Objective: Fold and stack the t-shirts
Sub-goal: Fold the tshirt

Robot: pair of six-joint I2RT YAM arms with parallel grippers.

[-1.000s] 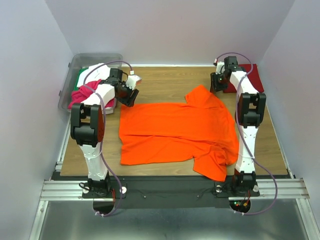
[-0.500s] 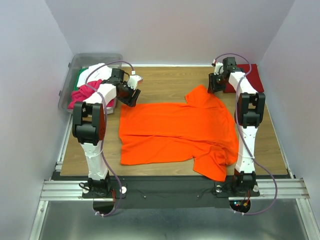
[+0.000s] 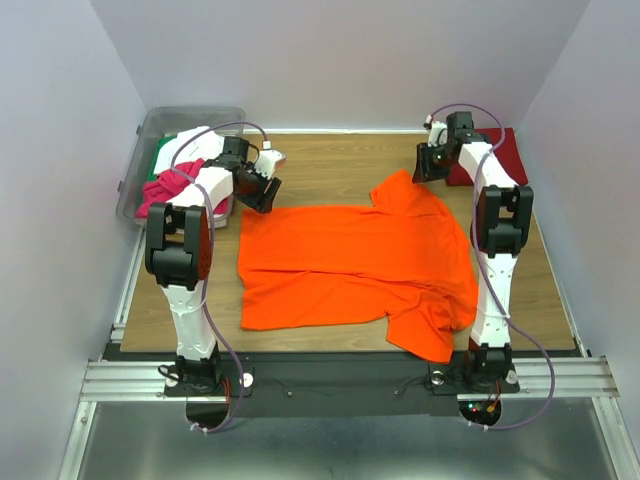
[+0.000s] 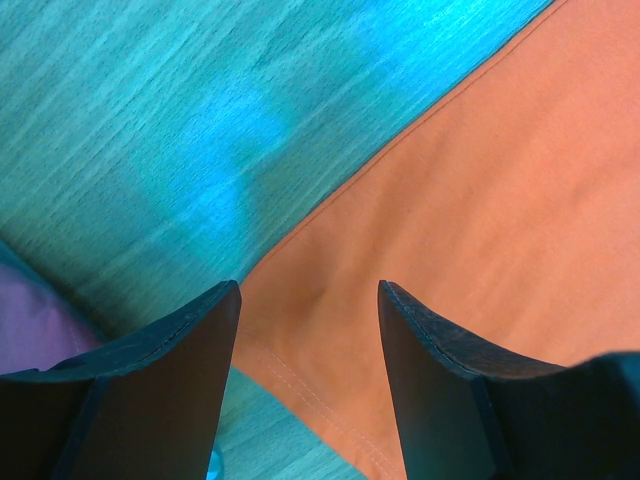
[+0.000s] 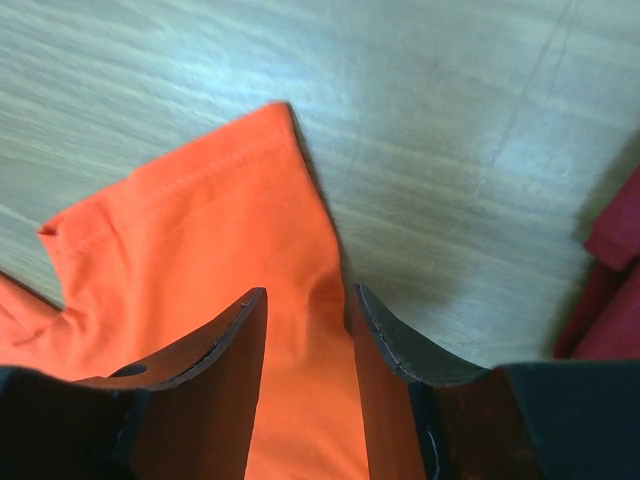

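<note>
A bright orange t-shirt (image 3: 350, 260) lies spread flat in the middle of the wooden table (image 3: 330, 160). My left gripper (image 3: 258, 190) is open over its far-left hem corner; in the left wrist view the gripper (image 4: 308, 290) has orange cloth (image 4: 480, 200) between its fingers, which are apart. My right gripper (image 3: 430, 165) is open at the shirt's far sleeve; in the right wrist view the gripper (image 5: 305, 295) straddles the edge of the orange sleeve (image 5: 200, 220). A folded dark red shirt (image 3: 497, 150) lies at the far right and also shows in the right wrist view (image 5: 615, 280).
A clear plastic bin (image 3: 150, 125) stands at the far left corner, holding a magenta shirt (image 3: 165, 188), a white one (image 3: 195, 140) and a green one (image 3: 163, 155). Grey walls close in both sides and the back.
My right gripper has shifted slightly left, towards the orange sleeve. My left gripper has shifted a little over the shirt corner. The shirt has not moved.
</note>
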